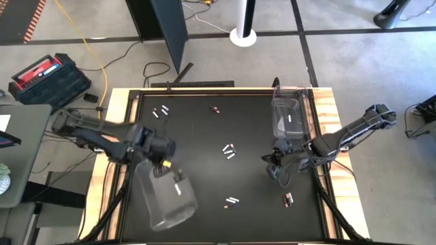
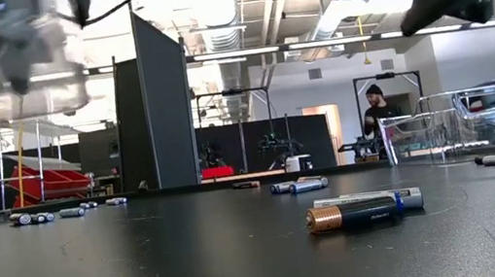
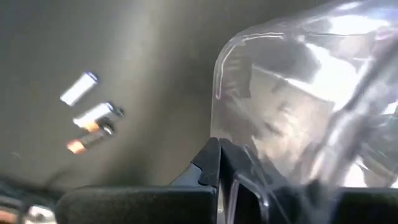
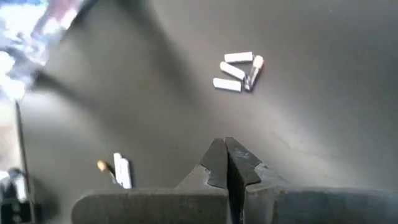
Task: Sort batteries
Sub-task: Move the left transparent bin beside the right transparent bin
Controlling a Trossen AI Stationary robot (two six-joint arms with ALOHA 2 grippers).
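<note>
My left gripper (image 1: 165,162) is shut on a clear plastic bin (image 1: 167,196) at the table's near left. In the low view the bin (image 2: 9,56) is well above the table. A white battery (image 1: 179,189) lies inside it. My right gripper (image 1: 276,171) hovers shut and empty near the right side, above the dark tabletop (image 4: 226,155). Batteries lie loose on the mat: a cluster in the middle (image 1: 229,151), three near the front (image 1: 231,201), some at the near right (image 1: 288,199), and some at the far left (image 1: 161,111). My left gripper pinches the clear bin's wall by its rim (image 3: 241,182) between its two fingers, which come from above and point steeply down. The bin is lifted clear of the table and hangs tilted below and beside the fingers.
A second clear bin (image 1: 291,112) stands at the far right of the mat with a white battery in it, and shows in the low view (image 2: 467,125). Batteries lie close to the low camera. A person (image 2: 377,119) stands in the room beyond the table.
</note>
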